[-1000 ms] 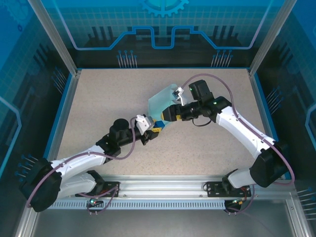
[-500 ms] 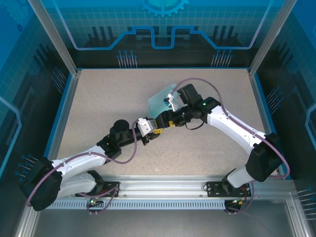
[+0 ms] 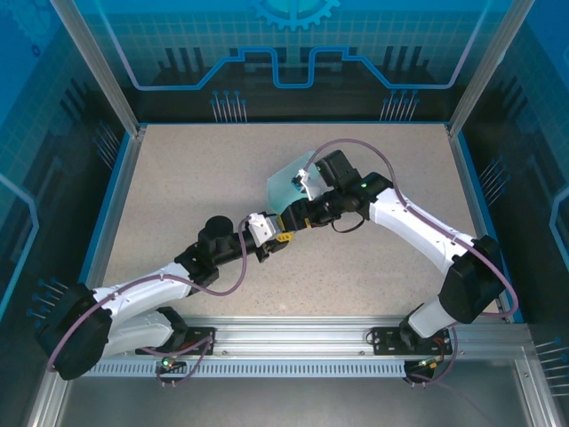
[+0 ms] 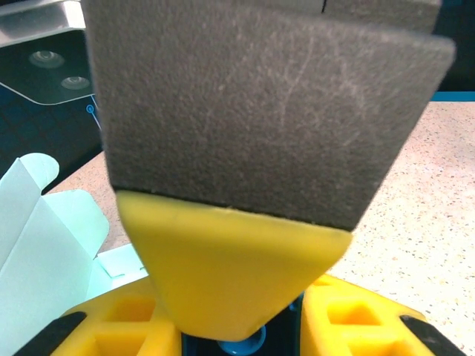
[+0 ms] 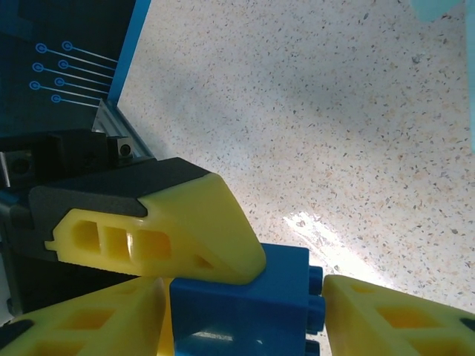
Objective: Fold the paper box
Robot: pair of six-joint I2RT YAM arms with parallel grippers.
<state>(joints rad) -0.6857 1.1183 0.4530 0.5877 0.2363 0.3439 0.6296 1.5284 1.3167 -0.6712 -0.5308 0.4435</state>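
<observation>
Wide speckled table (image 3: 178, 178), gritty beige stone-look, and both white arms reach in to meet at its middle. Just behind their wrists lies the paper box (image 3: 286, 185): thin pale-blue card, panels splayed, one rounded tab standing up, nothing locked together yet. So the folding isn't really in hand, I'd say. This looks like a handover. The left gripper (image 3: 276, 236) pinches a small blue block (image 5: 237, 304), hard studded plastic, one yellow fingertip pressed on its top. The right gripper (image 3: 293, 220) straddles that block, jaws apart, a sliver of daylight on one side. Next it wants the block parked and the fingers back on those flimsy flaps, gently, along the creases.
</observation>
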